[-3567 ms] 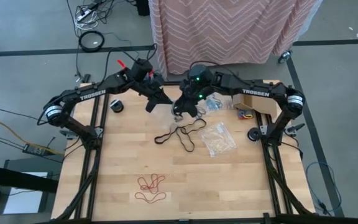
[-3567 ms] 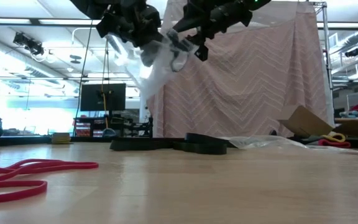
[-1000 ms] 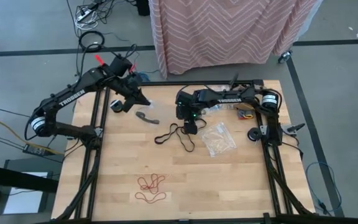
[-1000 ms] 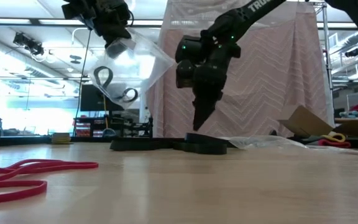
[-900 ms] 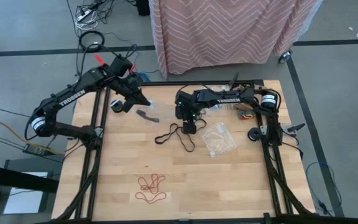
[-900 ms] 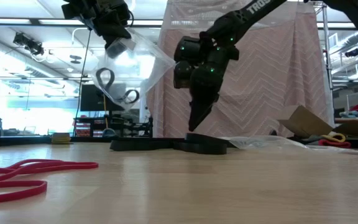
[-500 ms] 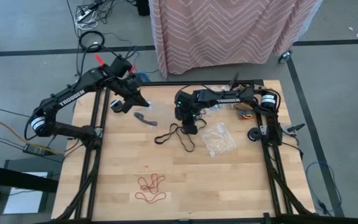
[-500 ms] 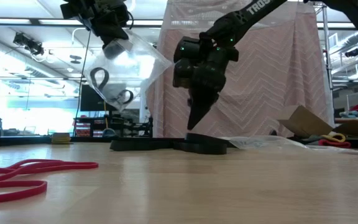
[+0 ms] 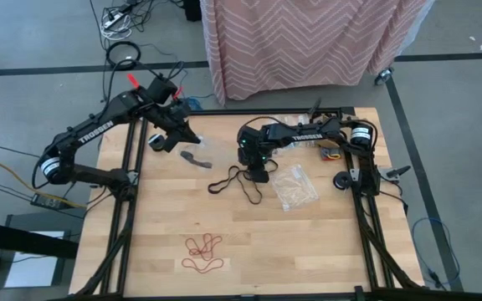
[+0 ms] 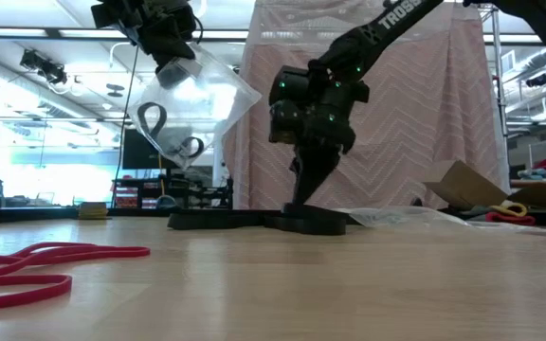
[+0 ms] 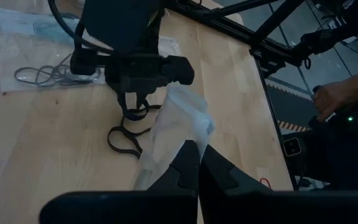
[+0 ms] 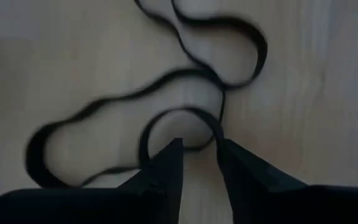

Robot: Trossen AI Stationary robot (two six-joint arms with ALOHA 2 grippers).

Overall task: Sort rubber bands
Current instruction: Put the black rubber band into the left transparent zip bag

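Observation:
Black rubber bands (image 9: pixel 243 180) lie tangled on the table's middle. My right gripper (image 9: pixel 258 172) points down at them, open by a narrow gap. In the right wrist view its fingertips (image 12: pixel 199 146) stand at one band loop (image 12: pixel 180 113). My left gripper (image 9: pixel 179 134) is raised over the far left, shut on a clear plastic bag (image 10: pixel 192 109) with black bands (image 10: pixel 152 119) inside. Red rubber bands (image 9: pixel 203 251) lie near the front edge and show in the low view (image 10: pixel 36 260). My left gripper pinches the clear bag's crumpled upper part (image 11: pixel 180 127) between its two shut fingers. The bag hangs below the gripper, clear of the table, with the black bands in its lower part (image 10: pixel 173 142). My right gripper is down at the black bands; I cannot tell whether its fingertips touch the loop.
Another clear bag (image 9: pixel 295 186) lies right of the black bands. A cardboard box (image 9: pixel 335 144) with coloured bands stands at the far right, and more plastic (image 9: pixel 287 138) lies beside it. A small black round thing (image 9: pixel 157 142) sits at the far left.
My right gripper has gone down a long way, and its fingertips now stand at the black bands on the table. The bag under my left gripper has swung slightly.

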